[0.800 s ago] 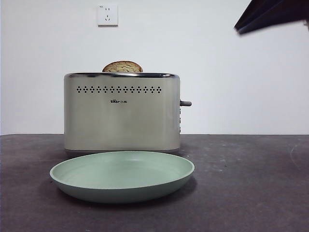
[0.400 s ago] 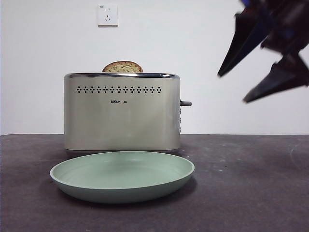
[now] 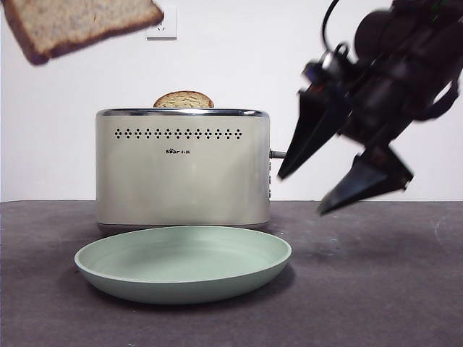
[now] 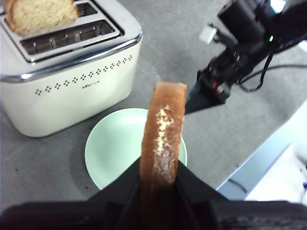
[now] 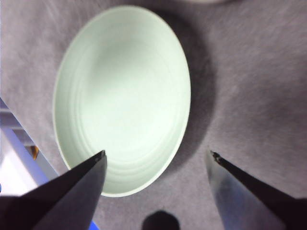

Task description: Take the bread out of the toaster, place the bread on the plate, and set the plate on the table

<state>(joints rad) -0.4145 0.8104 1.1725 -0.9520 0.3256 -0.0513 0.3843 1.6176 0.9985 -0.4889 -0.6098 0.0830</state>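
The bread (image 3: 79, 25), a tan slice with a dark crust, hangs tilted at the top left of the front view, above the toaster (image 3: 182, 170). In the left wrist view I see the bread (image 4: 163, 134) edge-on, with my left gripper (image 4: 160, 175) shut on it, high over the plate (image 4: 115, 143). The mint-green plate (image 3: 181, 285) lies on the table (image 3: 376, 289) in front of the toaster. My right gripper (image 3: 299, 196) is open, just right of the plate and above the table. From its own wrist camera, the right gripper (image 5: 157, 154) points down at the plate (image 5: 120, 96).
A second slice (image 3: 183, 100) shows its dome in the toaster's far slot (image 4: 41, 14). A wall socket (image 3: 160, 22) is behind. The toaster's grey lever (image 3: 278, 154) sticks out close to the right gripper. The table's edge runs near the plate (image 4: 249, 158).
The bread has come into the front view at the top left. The right gripper has come down and leftward from the top right corner, jaws open, to just beside the plate.
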